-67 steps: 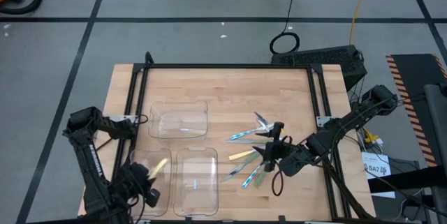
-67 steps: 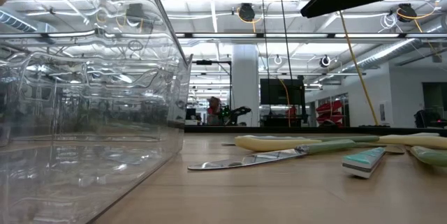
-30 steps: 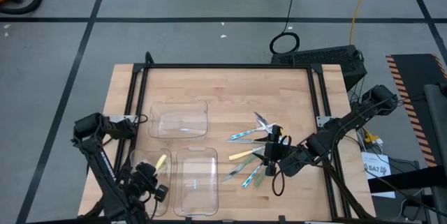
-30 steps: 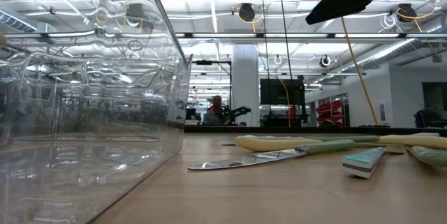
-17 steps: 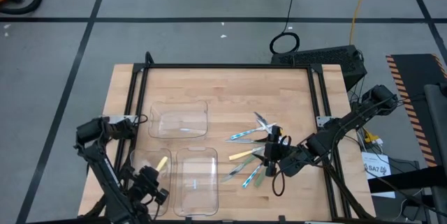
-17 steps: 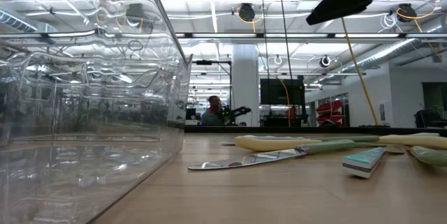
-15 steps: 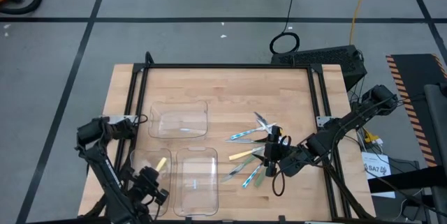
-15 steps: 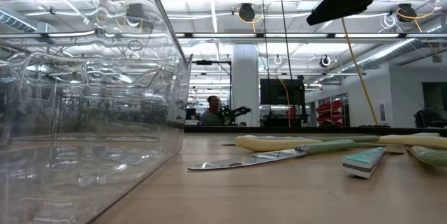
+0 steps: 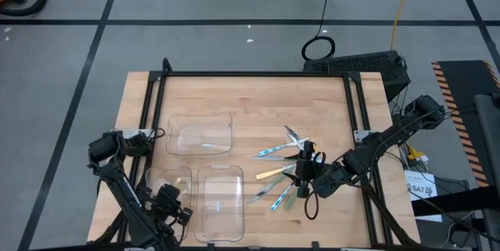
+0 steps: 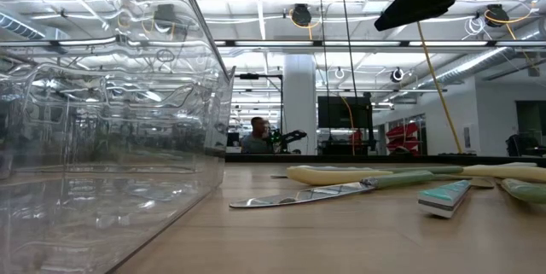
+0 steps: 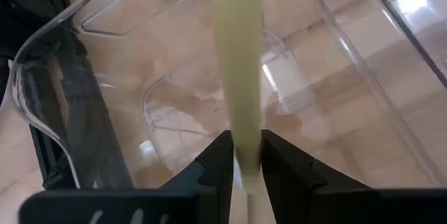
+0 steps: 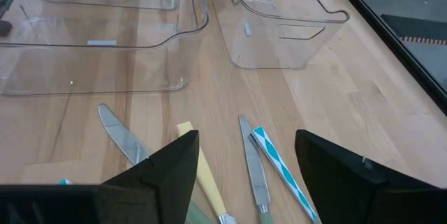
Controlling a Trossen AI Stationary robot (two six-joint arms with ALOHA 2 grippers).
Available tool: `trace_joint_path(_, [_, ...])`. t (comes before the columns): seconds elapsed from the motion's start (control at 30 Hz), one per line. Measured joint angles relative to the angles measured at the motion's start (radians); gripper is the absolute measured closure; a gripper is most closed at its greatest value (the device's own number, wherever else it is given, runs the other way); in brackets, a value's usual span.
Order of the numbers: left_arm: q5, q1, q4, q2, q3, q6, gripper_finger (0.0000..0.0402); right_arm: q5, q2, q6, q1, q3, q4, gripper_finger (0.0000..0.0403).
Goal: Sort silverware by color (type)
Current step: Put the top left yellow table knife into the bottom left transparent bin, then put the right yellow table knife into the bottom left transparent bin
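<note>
My left gripper (image 9: 172,204) hovers over the near-left clear tray (image 9: 156,179) and is opening to let go of a yellow-handled utensil (image 11: 237,56). The high view does not show that utensil, which is hidden under the gripper. The other silverware (image 9: 280,174) lies flat in a loose pile on the wood right of centre, with yellow (image 12: 202,175), green and blue-patterned (image 12: 283,168) handles and a bare knife blade (image 12: 119,140). My right gripper (image 9: 307,169) hangs open just above that pile, touching nothing. The low view shows the pile (image 10: 358,174) at table height. My left gripper is releasing the utensil's yellow handle (image 11: 244,144) from between its two fingers (image 11: 216,161). The handle runs straight out ahead along the fingers, past the picture's edge, so its far end does not show. It is lifted clear above the tray's floor.
Three clear trays stand on the table's left half: one far-left (image 9: 201,132), one near-middle (image 9: 219,200) and the near-left one. A black frame (image 9: 258,73) borders the table. Bare wood lies between trays and pile. A person shows far off in the room (image 10: 254,135).
My left gripper has come down lower over the near-left tray, and its arm has swung with it. The yellow utensil, which stuck out toward the far side in the high view, has gone out of sight beneath the gripper.
</note>
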Motion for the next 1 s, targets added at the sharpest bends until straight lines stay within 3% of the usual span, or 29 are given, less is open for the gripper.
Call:
trace_joint_path(0.33, [-0.002,-0.003,-0.009,0.0,0.0,0.008,0.032,0.0,0.0,0.0,0.0,0.0,0.0,0.0172])
trace_joint_path(0.47, [-0.031,-0.001,-0.017,0.0,0.0,0.099,0.0319,-0.003,0.0,0.016,0.0,0.0,-0.005,0.0172])
trace_joint_path(0.67, [-0.072,0.021,-0.019,0.0,0.073,0.244,0.0319,-0.139,0.0,0.027,0.0,0.0,-0.037,0.0172])
trace_joint_path(0.8, [-0.205,0.031,-0.018,0.0,0.187,0.345,0.0319,-0.205,0.0,0.02,0.007,0.0,-0.047,0.0172])
trace_joint_path(1.0, [-0.552,0.034,-0.017,-0.002,0.345,0.621,0.0319,-0.209,0.0,-0.026,0.021,0.0,-0.101,0.0172])
